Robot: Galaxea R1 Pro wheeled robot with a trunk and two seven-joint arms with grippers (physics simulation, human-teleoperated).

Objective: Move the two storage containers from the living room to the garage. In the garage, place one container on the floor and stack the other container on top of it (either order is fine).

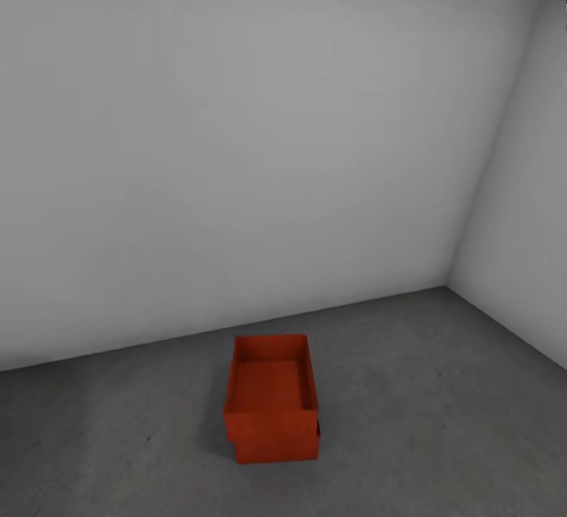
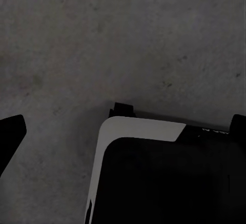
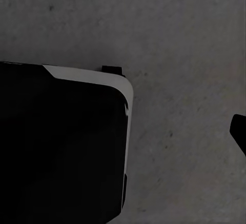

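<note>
**Head view: two bins stacked on the garage concrete**

Head view shows the two storage containers stacked in the lower centre of the frame. The upper container (image 1: 272,379) is orange-red and open-topped, and it sits in or on the lower container (image 1: 276,442), whose front wall shows beneath it, with a small dark gap at the right edge where the two meet. The stack stands on the floor (image 1: 441,414), a dull grey concrete surface, well apart from the pale grey back wall (image 1: 236,146) and from the side wall (image 1: 524,225) at the right of the frame. The two walls meet in a corner at right of centre.

Left wrist view looks down on the same grey concrete. The robot's base (image 2: 154,178), black with a pale rounded rim, fills the lower right of the frame. A dark fingertip (image 2: 11,131) enters at the left edge and another at the right edge, spread wide with nothing between them.

Right wrist view shows the base (image 3: 61,142) at the left, on concrete. One dark fingertip (image 3: 240,130) shows at the right edge; whether this gripper is spread or closed cannot be told.
</note>
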